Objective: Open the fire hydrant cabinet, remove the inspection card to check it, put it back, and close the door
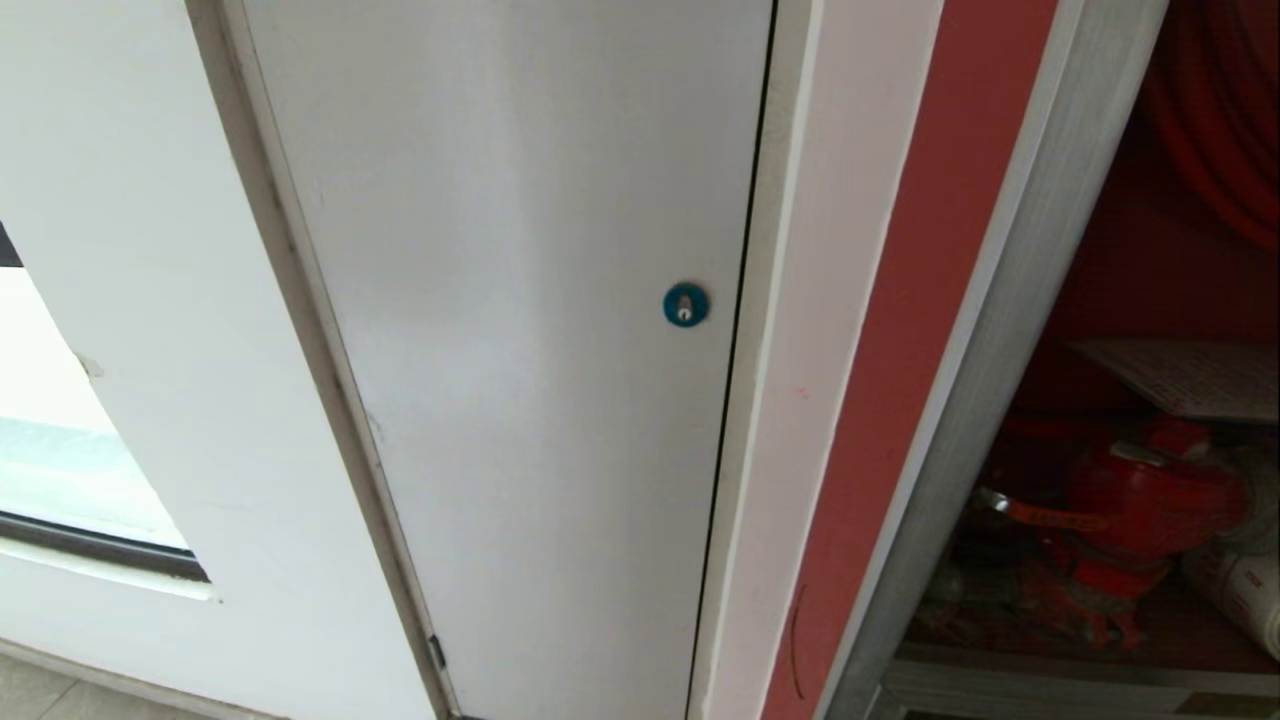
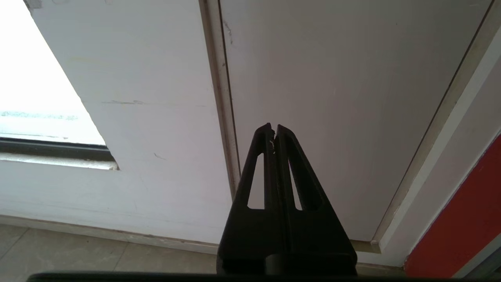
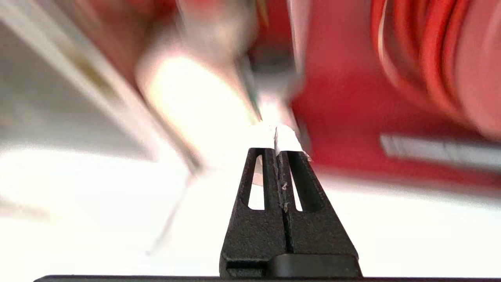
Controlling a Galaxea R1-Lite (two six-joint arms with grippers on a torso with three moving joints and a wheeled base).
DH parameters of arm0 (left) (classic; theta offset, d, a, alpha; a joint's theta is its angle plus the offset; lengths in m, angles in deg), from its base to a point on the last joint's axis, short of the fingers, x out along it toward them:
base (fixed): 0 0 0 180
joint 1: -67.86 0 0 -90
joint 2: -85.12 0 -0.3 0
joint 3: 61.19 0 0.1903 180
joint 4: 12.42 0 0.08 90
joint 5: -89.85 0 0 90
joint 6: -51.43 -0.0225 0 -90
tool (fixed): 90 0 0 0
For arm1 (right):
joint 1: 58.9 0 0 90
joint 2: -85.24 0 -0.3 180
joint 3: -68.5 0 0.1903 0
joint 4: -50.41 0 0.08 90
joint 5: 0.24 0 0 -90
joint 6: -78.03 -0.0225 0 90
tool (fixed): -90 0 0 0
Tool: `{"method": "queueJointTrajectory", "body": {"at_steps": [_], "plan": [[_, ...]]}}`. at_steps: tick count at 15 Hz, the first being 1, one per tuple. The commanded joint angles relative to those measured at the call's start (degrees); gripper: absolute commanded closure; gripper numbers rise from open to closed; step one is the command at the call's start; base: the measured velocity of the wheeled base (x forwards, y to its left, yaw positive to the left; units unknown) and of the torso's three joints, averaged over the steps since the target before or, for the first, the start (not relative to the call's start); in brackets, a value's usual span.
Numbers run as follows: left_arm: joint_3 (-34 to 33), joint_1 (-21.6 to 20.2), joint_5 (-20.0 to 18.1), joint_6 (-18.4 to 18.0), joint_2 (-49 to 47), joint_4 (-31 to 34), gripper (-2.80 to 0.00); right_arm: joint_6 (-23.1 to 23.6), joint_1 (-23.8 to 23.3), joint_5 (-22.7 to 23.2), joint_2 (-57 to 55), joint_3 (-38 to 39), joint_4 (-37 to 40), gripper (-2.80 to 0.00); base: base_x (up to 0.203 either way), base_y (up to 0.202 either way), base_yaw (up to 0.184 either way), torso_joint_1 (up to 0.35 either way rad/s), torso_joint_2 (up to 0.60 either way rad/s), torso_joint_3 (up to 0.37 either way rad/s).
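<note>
Cabinet [image 1: 1010, 330] at the right stands open, the card [image 1: 1190, 375] lying inside above the red valve [image 1: 1150, 500]. Right gripper [image 3: 276, 135], pinched closed and holding nothing, faces the interior, likely to fetch it. Left gripper [image 2: 273, 127] closed, idle by the grey panel [image 1: 520, 350].

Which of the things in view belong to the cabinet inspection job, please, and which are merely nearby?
Job:
- silver-framed, red-lined fire hydrant cabinet, standing open
- white gridded inspection card inside
- shut right gripper

Merely nearby:
- grey-white panel with round blue lock
- parked left gripper

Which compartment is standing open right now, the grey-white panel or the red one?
The fire hydrant cabinet on the right: its red valve shows inside. The grey-white panel with the blue lock is shut.
</note>
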Motion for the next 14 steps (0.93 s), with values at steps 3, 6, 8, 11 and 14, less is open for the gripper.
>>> {"method": "queueJointTrajectory", "body": {"at_steps": [3, 6, 8, 11, 14], "plan": [[-0.35, -0.02, 0.00, -0.02, -0.07, -0.04, 0.00, 1.96, -3.42, -9.77, -7.66, 4.52, -10.11, 0.00, 0.000, 0.000, 0.000, 0.000, 0.00, 0.000], [-0.35, -0.02, 0.00, -0.02, -0.07, -0.04, 0.00, 2.16, -14.24, -9.70, -12.09, 8.43, -18.38, 0.00, 0.000, 0.000, 0.000, 0.000, 0.00, 0.000], [-0.35, -0.02, 0.00, -0.02, -0.07, -0.04, 0.00, 2.36, -21.76, -8.93, -13.31, 9.90, -21.28, 0.00, 0.000, 0.000, 0.000, 0.000, 0.00, 0.000], [-0.35, -0.02, 0.00, -0.02, -0.07, -0.04, 0.00, 2.58, -28.53, -2.12, -13.19, 12.64, -22.25, 0.00, 0.000, 0.000, 0.000, 0.000, 0.00, 0.000], [-0.35, -0.02, 0.00, -0.02, -0.07, -0.04, 0.00, 3.35, -33.77, 6.16, -13.01, 12.85, -21.84, 0.00, 0.000, 0.000, 0.000, 0.000, 0.00, 0.000]]}}
